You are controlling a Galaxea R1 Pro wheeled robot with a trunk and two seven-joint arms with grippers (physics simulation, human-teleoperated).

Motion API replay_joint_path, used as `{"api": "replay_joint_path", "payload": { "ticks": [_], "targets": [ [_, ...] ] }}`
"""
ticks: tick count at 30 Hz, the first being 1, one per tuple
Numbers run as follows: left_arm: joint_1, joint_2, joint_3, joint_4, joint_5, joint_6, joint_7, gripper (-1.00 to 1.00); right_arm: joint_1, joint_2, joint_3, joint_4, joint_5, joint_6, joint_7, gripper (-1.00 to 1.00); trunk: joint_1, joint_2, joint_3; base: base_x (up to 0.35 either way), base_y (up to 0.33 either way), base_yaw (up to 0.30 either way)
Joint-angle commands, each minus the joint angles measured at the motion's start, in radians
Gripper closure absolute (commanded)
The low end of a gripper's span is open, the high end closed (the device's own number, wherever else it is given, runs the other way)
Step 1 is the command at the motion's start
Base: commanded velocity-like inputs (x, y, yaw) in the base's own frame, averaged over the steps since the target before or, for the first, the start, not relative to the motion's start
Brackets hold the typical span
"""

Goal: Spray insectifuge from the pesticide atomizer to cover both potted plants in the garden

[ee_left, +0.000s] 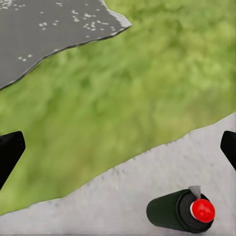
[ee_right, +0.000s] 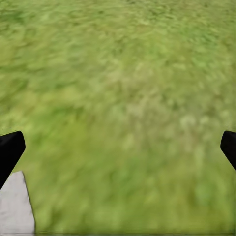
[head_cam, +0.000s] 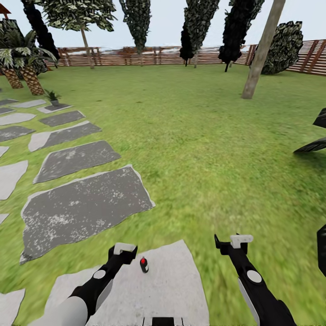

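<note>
Head view: pesticide atomizer [head_cam: 144,265] stands upright on a pale grey stepping stone [head_cam: 176,290] at bottom centre of the frame, red tip up. Left gripper [head_cam: 123,250] sits just left of it, close but not touching. Right gripper [head_cam: 233,241] at lower right, over grass, well apart from the atomizer. Neither holds anything.

Left wrist view: atomizer [ee_left: 181,211] at lower right, black body with red tip toward the camera, resting on the pale stone [ee_left: 123,206]. Black fingertips [ee_left: 10,152] show at the left and right edges of the frame, wide apart, so the left gripper is spread with nothing between its fingers. Lawn [ee_left: 147,88] runs across the middle of the frame, a darker speckled stone [ee_left: 44,34] at upper left.

Right wrist view: fingertips [ee_right: 10,150] also at both frame edges, spread wide, nothing clamped. Blurred grass [ee_right: 123,98] under it, a corner of pale stone [ee_right: 17,206] at lower left.

Rest of head view: dark grey stepping stones [head_cam: 81,208] run from left centre up toward upper left. One potted plant [head_cam: 53,96], a small green rosette in a grey pot, stands on a far stone at upper left, well apart from the robot. Palms with scaly brown trunks [head_cam: 31,79] just left of it. Brown slatted fence [head_cam: 158,55] across the top, dark trees in front of it, a leaning bare trunk [head_cam: 262,50] at upper right. Dark leaf tips [head_cam: 314,145] poke in at the right edge.
</note>
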Motion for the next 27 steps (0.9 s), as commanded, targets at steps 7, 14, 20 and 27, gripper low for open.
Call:
{"api": "replay_joint_path", "payload": {
  "ticks": [7,14,20,27],
  "targets": [
    [-0.001,0.001,0.001,0.001,-0.006,-0.006,0.001,-1.00,0.000,0.000,0.004,-0.012,0.004,-0.004,-0.001,-1.00,0.003,-0.002,-0.028,0.000,0.000,0.000],
    [-0.001,0.002,0.004,0.000,-0.004,-0.012,0.014,-1.00,0.000,0.000,0.003,-0.018,0.004,-0.004,-0.001,-1.00,0.005,-0.003,-0.047,0.000,0.000,0.000],
    [0.001,0.001,0.006,-0.001,-0.002,-0.015,0.016,-1.00,0.000,0.000,0.003,-0.019,0.004,-0.004,-0.001,-1.00,0.005,-0.003,-0.047,0.000,-0.008,0.000],
    [0.001,0.000,0.006,-0.001,-0.001,-0.027,0.016,-1.00,0.000,0.000,0.003,-0.019,0.004,-0.005,-0.001,-1.00,0.005,-0.003,-0.047,0.000,-0.211,0.118]
  ]
}}
